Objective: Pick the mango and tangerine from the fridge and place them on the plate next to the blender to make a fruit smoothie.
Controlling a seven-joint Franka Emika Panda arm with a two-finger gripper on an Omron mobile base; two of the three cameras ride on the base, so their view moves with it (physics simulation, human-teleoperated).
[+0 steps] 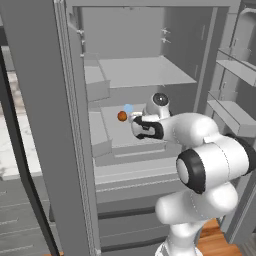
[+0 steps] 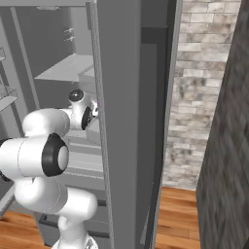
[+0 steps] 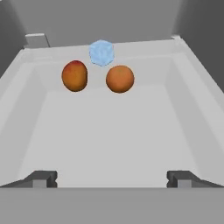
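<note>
The fridge [image 1: 145, 70] stands open, and my arm reaches onto a middle shelf. In the hand view a mango [image 3: 75, 75], oval and orange with a red top, lies at the back of a grey shelf tray [image 3: 109, 131]. The round orange tangerine [image 3: 120, 78] lies just right of it, apart from it. My gripper [image 3: 112, 179] is open and empty, well short of both fruits. In the left base view one orange fruit [image 1: 122, 116] shows just left of the gripper [image 1: 134, 119]; which of the two it is I cannot tell. The plate and the blender are out of view.
A pale blue faceted object [image 3: 102, 52] sits behind the two fruits against the back wall. Door racks [image 1: 235, 110] flank the arm on the right. The fridge door [image 2: 126, 97] stands beside a brick wall [image 2: 204, 73]. A wooden floor [image 2: 180, 214] lies below.
</note>
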